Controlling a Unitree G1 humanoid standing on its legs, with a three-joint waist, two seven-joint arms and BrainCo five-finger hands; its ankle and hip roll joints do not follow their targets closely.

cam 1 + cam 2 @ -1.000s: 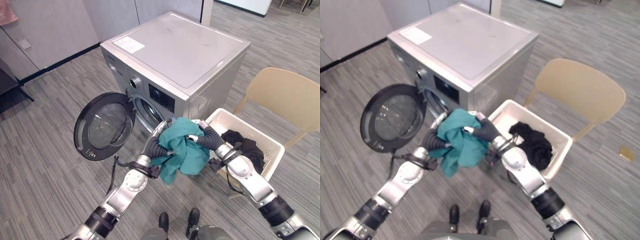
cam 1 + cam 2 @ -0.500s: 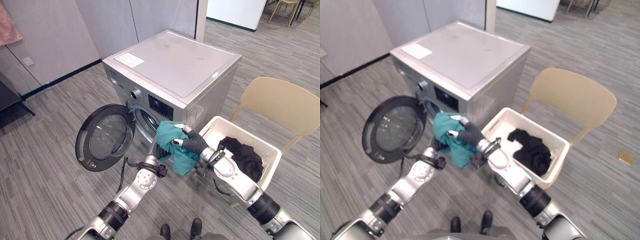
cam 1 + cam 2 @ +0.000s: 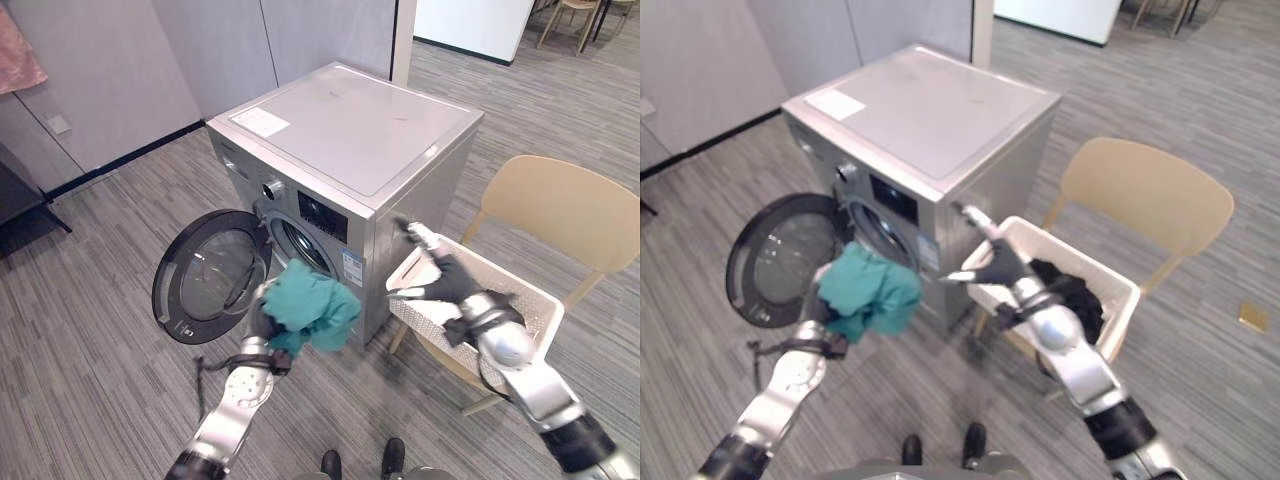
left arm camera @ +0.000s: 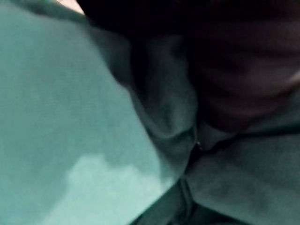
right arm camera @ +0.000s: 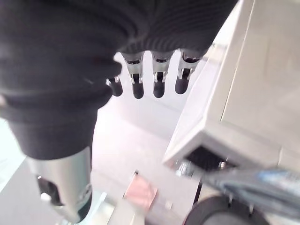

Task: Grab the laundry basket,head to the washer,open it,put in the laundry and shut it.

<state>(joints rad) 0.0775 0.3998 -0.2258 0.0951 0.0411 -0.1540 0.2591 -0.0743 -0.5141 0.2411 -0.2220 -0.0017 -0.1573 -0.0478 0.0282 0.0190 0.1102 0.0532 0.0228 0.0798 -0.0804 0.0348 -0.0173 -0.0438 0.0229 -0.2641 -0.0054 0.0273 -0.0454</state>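
Observation:
My left hand (image 3: 262,325) holds a bunched teal cloth (image 3: 312,305) in the air, just in front of the washer's round drum opening (image 3: 300,245). Its fingers are wrapped in the cloth (image 4: 70,117). The silver washer (image 3: 350,130) stands with its round door (image 3: 212,275) swung open to the left. My right hand (image 3: 445,282) is open with straight fingers (image 5: 159,75), hovering over the near left corner of the white laundry basket (image 3: 1110,275). A black garment (image 3: 1072,292) lies inside the basket.
The basket rests on a beige chair (image 3: 570,210) to the right of the washer. Grey cabinet walls (image 3: 110,60) stand behind the washer. The floor (image 3: 90,330) is striped grey carpet.
My right hand let go of the teal cloth and drew back right, over the basket. My left hand now carries the cloth alone, lower and further left, by the open door.

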